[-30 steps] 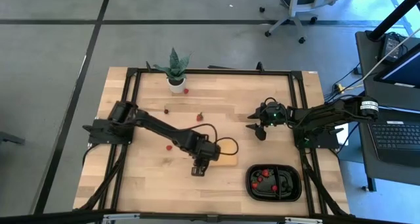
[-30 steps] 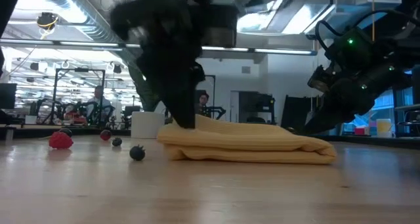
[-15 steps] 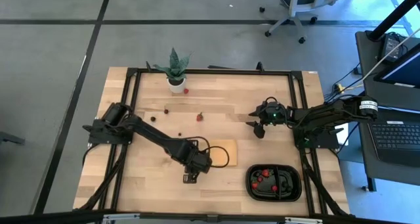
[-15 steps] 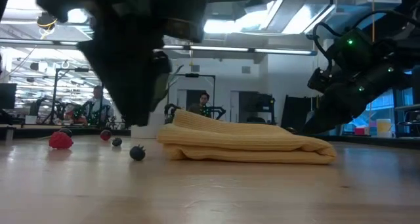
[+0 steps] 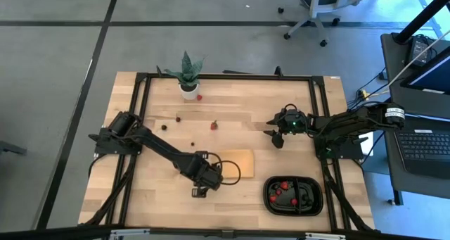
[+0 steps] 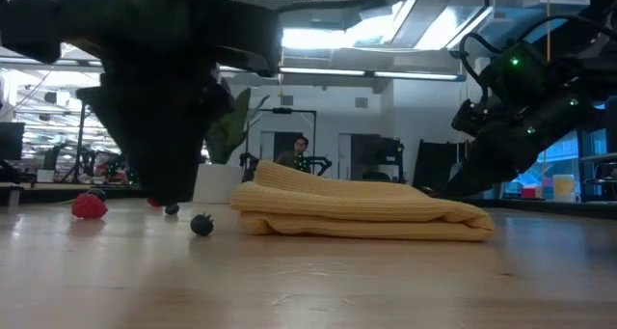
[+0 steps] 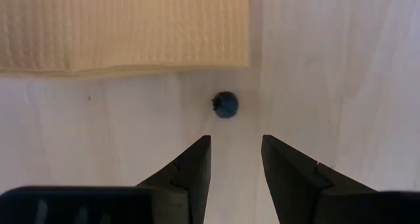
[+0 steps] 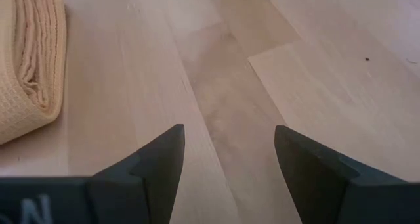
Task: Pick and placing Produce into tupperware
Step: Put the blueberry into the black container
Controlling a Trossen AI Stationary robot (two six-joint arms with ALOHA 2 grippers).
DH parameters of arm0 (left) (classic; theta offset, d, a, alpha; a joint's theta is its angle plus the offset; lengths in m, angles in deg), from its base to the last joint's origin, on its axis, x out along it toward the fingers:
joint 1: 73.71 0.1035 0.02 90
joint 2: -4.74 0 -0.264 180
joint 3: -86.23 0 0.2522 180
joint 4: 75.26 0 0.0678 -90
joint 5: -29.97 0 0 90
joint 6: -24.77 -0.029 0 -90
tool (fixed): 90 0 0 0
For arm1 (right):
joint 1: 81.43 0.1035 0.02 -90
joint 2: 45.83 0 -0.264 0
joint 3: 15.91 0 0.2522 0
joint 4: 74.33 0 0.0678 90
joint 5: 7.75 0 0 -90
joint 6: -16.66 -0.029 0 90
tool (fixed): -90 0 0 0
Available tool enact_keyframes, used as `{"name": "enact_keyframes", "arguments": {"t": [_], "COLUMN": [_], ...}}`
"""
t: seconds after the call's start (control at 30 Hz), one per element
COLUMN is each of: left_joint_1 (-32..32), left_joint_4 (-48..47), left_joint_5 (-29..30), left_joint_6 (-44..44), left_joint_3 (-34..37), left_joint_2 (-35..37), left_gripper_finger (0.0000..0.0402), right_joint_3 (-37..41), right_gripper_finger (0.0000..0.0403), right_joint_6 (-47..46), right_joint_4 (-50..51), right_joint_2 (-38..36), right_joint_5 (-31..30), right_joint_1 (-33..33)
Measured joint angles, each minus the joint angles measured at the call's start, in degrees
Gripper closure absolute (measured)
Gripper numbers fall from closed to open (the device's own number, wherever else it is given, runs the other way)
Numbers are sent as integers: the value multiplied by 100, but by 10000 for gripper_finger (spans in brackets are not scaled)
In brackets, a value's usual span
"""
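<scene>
Produce is partly sorted: the tupperware (image 5: 293, 196), sitting at the near edge of the table on the right-arm side of the tan pad (image 5: 235, 160), already holds several red pieces (image 5: 280, 187) and at least one dark one in its left compartment, so the task is under way but by my judgement well short of finished. Just off the pad's near corner on the left-arm side hangs the left gripper (image 7: 233, 155), its two dark fingers spread apart with nothing between them, pointing down at a single dark berry (image 7: 226, 104). That berry lies on bare wood close beside the pad's edge, apart from the fingers and in line with the gap between them; it looks to be the piece in hand. Beyond the pad, toward the far side, more produce is still loose on the table: a dark piece (image 5: 192, 143), another dark piece (image 5: 164, 126), a red strawberry-like piece (image 5: 214, 125), a small dark-red one (image 5: 177, 118), and a red one (image 5: 199, 96) touching or just beside the white pot of the spiky plant (image 5: 187, 74). The right gripper (image 8: 226, 158) waits above the table beyond the pad on the right side, fingers wide apart and empty. At least six pieces remain to be moved.
</scene>
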Motion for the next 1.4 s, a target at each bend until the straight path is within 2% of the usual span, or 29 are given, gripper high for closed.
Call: {"name": "enact_keyframes", "arguments": {"t": [0.43, 0.6, 0.8, 1.07, 1.4], "left_joint_1": [207, 244, 239, 242, 237], "left_joint_4": [194, 315, 332, 332, 377], "left_joint_5": [180, 536, 514, 74, 55], "left_joint_6": [-153, 331, 259, 88, -153], "left_joint_3": [1, 1, 1, 1, 1], "left_joint_2": [0, -2, -4, -5, -7], "left_gripper_finger": [274, 274, 274, 274, 274], "right_joint_3": [0, 0, 0, 0, 0], "right_gripper_finger": [166, 166, 166, 166, 166], "right_joint_6": [12, 15, 4, -112, -118], "right_joint_4": [0, 2, 2, 4, 4], "right_joint_2": [2, 2, 2, 2, 2], "right_joint_5": [-2, -2, -3, -4, -4], "right_joint_1": [0, 0, 0, 0, 0]}}
